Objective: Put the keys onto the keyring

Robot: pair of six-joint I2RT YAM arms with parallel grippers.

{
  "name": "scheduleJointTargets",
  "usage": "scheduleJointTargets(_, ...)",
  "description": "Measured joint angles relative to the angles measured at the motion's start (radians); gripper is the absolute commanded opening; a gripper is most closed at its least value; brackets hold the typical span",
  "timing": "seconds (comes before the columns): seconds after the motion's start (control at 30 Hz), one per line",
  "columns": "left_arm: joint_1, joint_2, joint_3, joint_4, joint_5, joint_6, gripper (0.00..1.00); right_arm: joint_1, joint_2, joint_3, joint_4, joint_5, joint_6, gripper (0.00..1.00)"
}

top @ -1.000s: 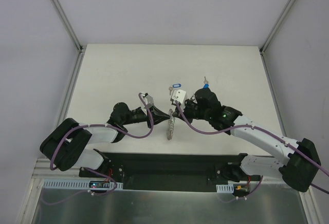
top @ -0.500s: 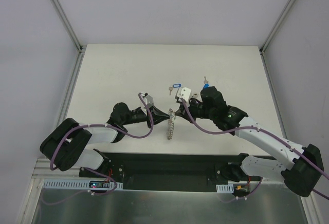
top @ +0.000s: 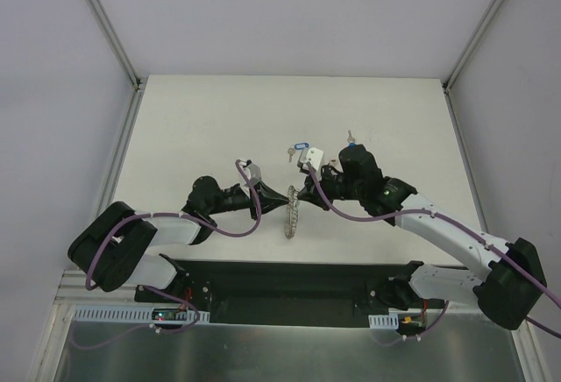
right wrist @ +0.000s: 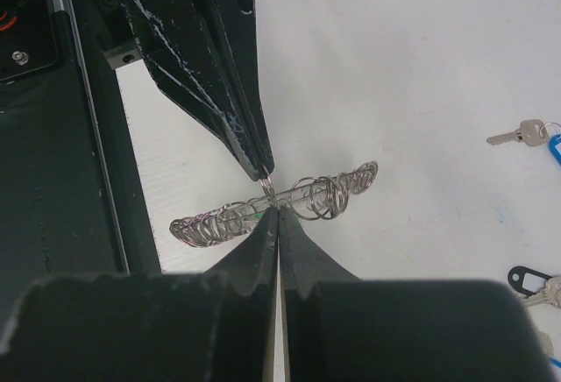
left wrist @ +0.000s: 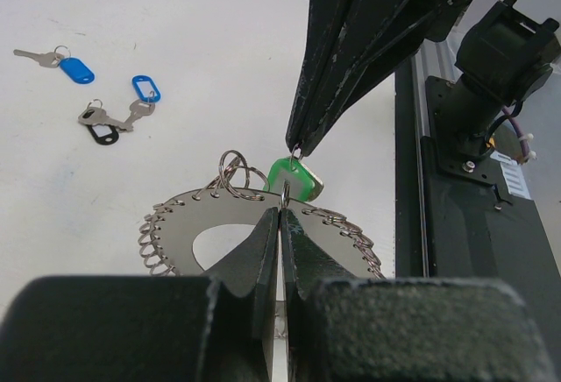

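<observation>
Your right gripper [left wrist: 296, 144] has shifted slightly toward 1 o'clock, clamped on the green-tagged key [left wrist: 294, 179] at the keyring [left wrist: 202, 224], which your left gripper [left wrist: 280, 224] pinches. Threading looks close; the other keys [top: 301, 147] wait at 12 o'clock.

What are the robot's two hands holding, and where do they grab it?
The left fingers pinch the keyring at its fringed rim, and the right fingers hold the green-tagged key.
</observation>
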Motion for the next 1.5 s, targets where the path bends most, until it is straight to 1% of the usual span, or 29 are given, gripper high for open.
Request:
scheduleJointTargets(0.37,0.0,-0.002,-0.004,0.002,0.0,0.0,0.0,-0.015,0.03,0.0,0.018,-0.043,0.019,0.01)
scheduleJointTargets(1.5,0.0,-0.007,-0.012,0.005,0.0,-0.002,0.0,-0.023,0.056,0.0,0.047,-0.092,0.044,0.01)
